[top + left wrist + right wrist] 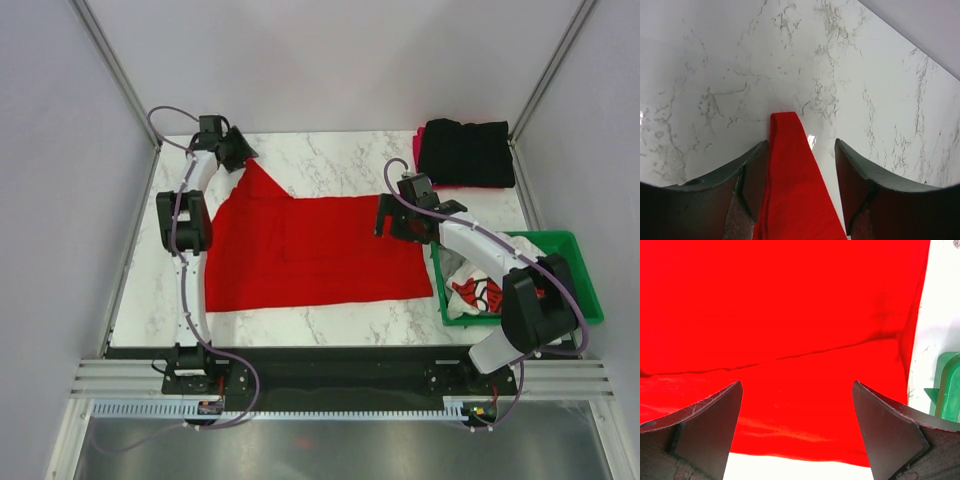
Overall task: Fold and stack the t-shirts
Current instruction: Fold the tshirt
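Note:
The bright red t-shirt (pixel 310 250) lies spread on the marble table, with one corner pulled to a point at the far left. My left gripper (pixel 238 150) is over that point. In the left wrist view it (pixel 801 142) is open, with the red cloth strip (pixel 790 175) lying between the fingers, close to the left one. My right gripper (pixel 392 215) is at the shirt's far right edge. In the right wrist view it (pixel 797 382) is open wide just above the red cloth (pixel 790 315). A folded black shirt (pixel 465 152) sits on a magenta one (pixel 418 150) at the back right.
A green crate (pixel 565 245) stands at the right, holding white shirts with red print (pixel 475 290). Its corner shows in the right wrist view (pixel 950 385). Bare marble (pixel 330 165) lies behind the red shirt. Frame posts and walls bound the table.

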